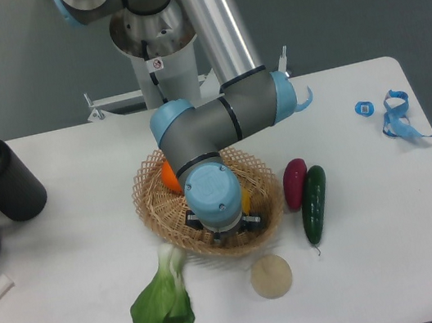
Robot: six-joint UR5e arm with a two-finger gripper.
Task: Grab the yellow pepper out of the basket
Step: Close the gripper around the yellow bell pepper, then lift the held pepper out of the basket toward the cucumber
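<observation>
My hand (229, 227) is down inside the basket (151, 190), mostly hidden under my own wrist housing; only a dark edge of it shows, so I cannot tell whether the fingers are parted or closed on anything. Yellow pepper (245, 200): just a thin yellow sliver visible at the right side of my wrist, inside the basket. Orange (170, 177) sits in the basket's back-left part, partly covered by my arm. Just outside the basket's front rim lies a beige ball (270, 276); front-left of the basket, a bok choy (165, 301) with its stalk near the rim. Right of the basket, a dark red vegetable (294, 184) and a cucumber (315, 204) lie side by side on the bench (380, 250). Far left of the basket stands a black cylinder (5, 180).
</observation>
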